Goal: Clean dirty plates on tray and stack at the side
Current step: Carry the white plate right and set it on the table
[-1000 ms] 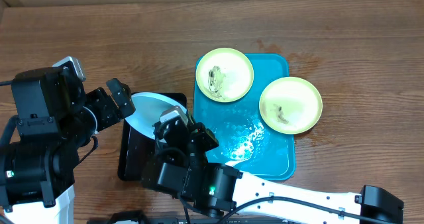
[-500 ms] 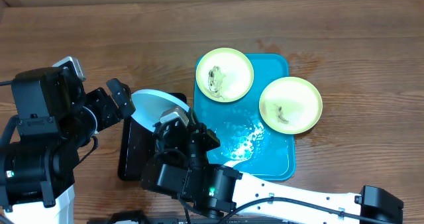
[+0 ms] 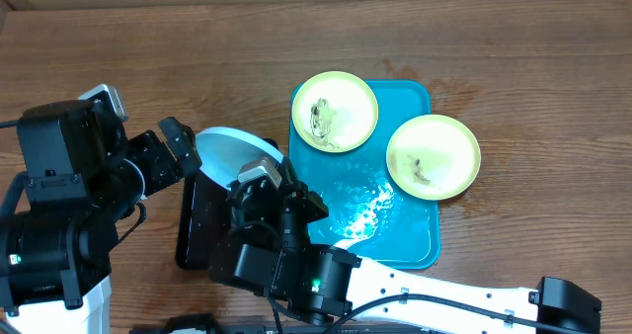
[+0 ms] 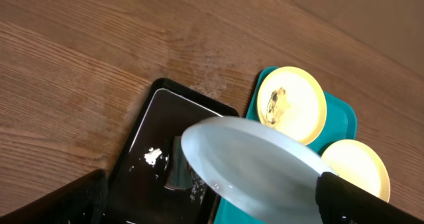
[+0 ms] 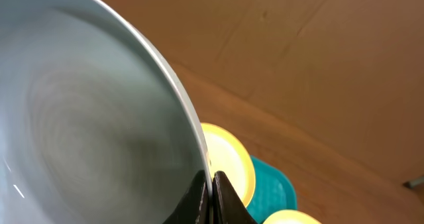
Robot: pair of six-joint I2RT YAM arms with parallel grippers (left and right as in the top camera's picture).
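A light-blue-rimmed plate [image 3: 227, 151] is held tilted above the black tray [image 3: 202, 230]. My right gripper [image 3: 262, 176] is shut on its rim, with the fingers [image 5: 199, 191] pinching the edge of the plate [image 5: 79, 118]. My left gripper [image 3: 183, 146] is open at the plate's left side, and the plate [image 4: 258, 171] lies just beyond its spread fingers [image 4: 86, 197]. Two pale yellow-green plates with dark smears [image 3: 335, 111] [image 3: 433, 156] sit on the turquoise tray [image 3: 395, 225]; the right one overhangs its right edge.
The black tray [image 4: 152, 138] holds white crumbs and wet streaks. The turquoise tray's middle is wet and glossy. Bare wooden table lies at the back and to the right. My right arm reaches in along the front edge.
The light-blue plate has shifted slightly towards the back and the left gripper, and is tilted more. Both arms have barely moved.
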